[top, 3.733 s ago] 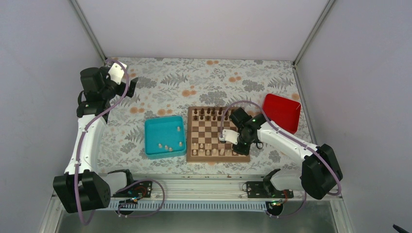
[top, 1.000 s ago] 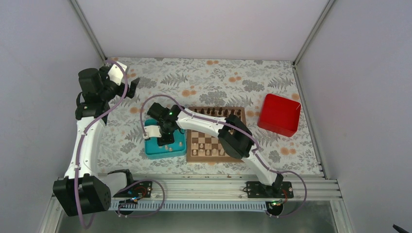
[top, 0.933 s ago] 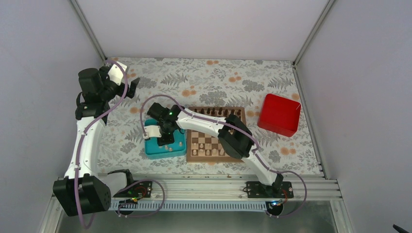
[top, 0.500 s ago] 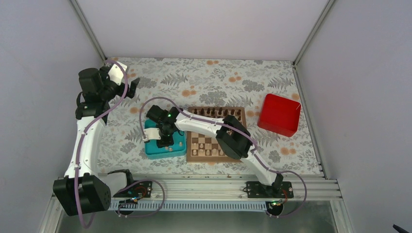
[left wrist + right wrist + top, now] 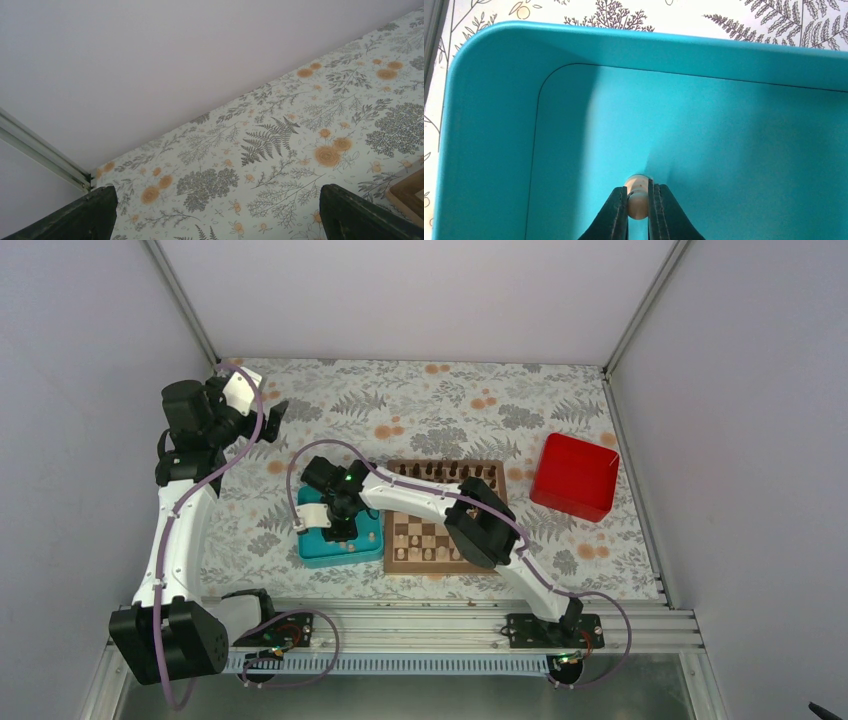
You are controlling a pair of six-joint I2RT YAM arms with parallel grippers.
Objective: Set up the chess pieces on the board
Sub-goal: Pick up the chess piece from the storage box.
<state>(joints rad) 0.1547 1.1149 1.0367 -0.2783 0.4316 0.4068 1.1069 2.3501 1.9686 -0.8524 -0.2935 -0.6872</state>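
Right wrist view: right gripper (image 5: pixel 638 212) clenched on pale piece (image 5: pixel 638 190), down inside tray (image 5: pixel 489 125). Top view: tray just left of board (image 5: pixel 425 568); more pale pieces (image 5: pixel 415 553) along board's near edge. Left gripper (image 5: pixel 220 207) spread wide above table's (image 5: pixel 450 400) far-left corner.

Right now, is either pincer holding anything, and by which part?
The right pincer grips a pale chess piece in the teal tray by its body, rounded end poking out. The left pincer is open and empty.
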